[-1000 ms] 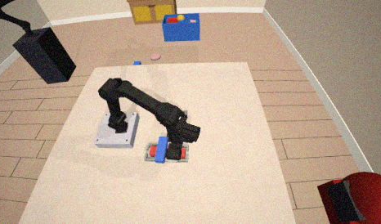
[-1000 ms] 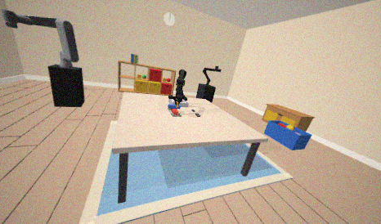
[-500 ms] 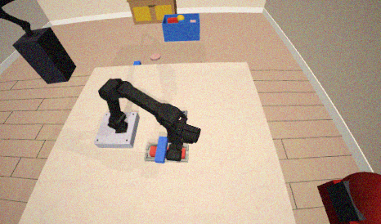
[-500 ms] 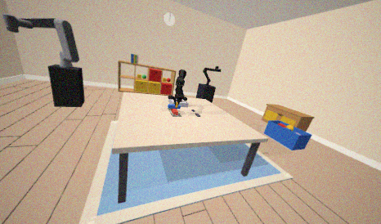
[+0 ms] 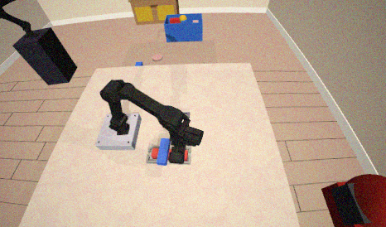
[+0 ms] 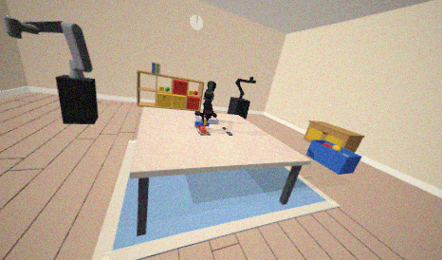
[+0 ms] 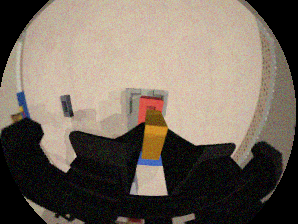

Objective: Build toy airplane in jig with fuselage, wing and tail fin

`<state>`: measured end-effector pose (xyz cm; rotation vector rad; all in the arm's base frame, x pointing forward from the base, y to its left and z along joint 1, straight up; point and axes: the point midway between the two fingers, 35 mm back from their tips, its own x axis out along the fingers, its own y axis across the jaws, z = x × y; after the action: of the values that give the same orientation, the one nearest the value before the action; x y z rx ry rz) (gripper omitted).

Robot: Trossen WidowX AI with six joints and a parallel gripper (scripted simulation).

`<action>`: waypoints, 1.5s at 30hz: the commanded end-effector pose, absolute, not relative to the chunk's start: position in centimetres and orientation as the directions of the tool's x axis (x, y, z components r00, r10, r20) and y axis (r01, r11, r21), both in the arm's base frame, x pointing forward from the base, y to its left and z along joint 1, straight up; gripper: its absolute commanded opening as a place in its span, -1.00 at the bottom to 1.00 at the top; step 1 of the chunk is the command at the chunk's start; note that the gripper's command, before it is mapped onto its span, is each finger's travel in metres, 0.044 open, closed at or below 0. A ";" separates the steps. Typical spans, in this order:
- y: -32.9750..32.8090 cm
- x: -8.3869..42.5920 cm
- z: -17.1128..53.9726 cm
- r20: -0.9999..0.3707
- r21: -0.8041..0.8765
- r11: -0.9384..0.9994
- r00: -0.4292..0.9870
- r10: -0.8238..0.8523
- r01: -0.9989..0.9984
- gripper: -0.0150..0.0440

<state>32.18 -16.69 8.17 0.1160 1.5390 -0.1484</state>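
Note:
The red fuselage (image 5: 155, 153) (image 6: 202, 129) (image 7: 150, 102) lies in the grey cradle (image 5: 148, 160) (image 7: 132, 93). The blue wing (image 5: 163, 152) (image 6: 198, 123) (image 7: 150, 162) lies across the top of the fuselage; its tab is hidden. My gripper (image 5: 176, 160) (image 7: 150, 125) is shut on the orange-yellow tail fin (image 6: 205, 120) (image 7: 154, 142), over the fuselage on one side of the wing. In the wrist view a small dark slot shows on the fuselage just beyond the fin's end. The fin's tab and any gap beneath it are hidden, so I cannot tell whether it touches.
A small dark grey holder (image 7: 66, 106) stands on the table beside the cradle; another small dark piece (image 6: 229, 134) lies near it in the exterior view. The arm's grey base plate (image 5: 117, 132) is left of the cradle in the top view.

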 end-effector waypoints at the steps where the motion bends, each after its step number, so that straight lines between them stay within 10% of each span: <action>1: -16.7 32.2 7.4 -1.000 -0.017 0.987 0.022 -0.021 0.163 -0.27; 25: -16.7 32.2 4.8 -1.000 -0.017 0.986 0.022 -0.021 0.168 -0.23; 34: -16.7 32.2 4.8 -1.000 -0.017 0.986 0.022 -0.021 0.168 -0.49; 45: -16.7 32.2 4.8 -1.000 -0.017 0.986 0.022 -0.021 0.168 0.39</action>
<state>32.20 -16.72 4.74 0.1183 1.5437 -0.1466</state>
